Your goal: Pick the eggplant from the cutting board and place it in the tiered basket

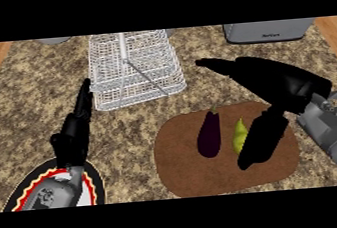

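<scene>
Currently the task stands at its start, judging from how things lie: the eggplant (209, 135) rests on the cutting board (191, 177) and has not been lifted. The pickup, the carry and the release into the basket all remain to be done.

The right hand (284, 84) is held over the right part of the board. Its upper fingers (216, 64) reach out straight toward the basket, while the thumb points down over the board; the hand is spread and holds nothing. The eggplant lies just to the left of the downward-pointing thumb, apart from it, with its stem end toward the basket. A small yellow-green fruit (241, 134), possibly a pear, lies between the eggplant and the thumb, close beside both.

The left hand (75, 128) shows at the left of the view, above a plate (22, 190) with a red and yellow rim. Its fingers are straight and pressed together, pointing up; it is resting and carries nothing.

Containers:
- The tiered basket (134, 66), of white wire, stands on the table (35, 81) beyond the board, just left of the right hand's outstretched fingertips. Nothing is visible in its top tier; a lower tier cannot be made out.
- The plate holds nothing visible, though the left forearm covers part of it.

As a judgement, the next move requires the right hand to shift left, past the yellow-green fruit, before closing round the eggplant.
</scene>
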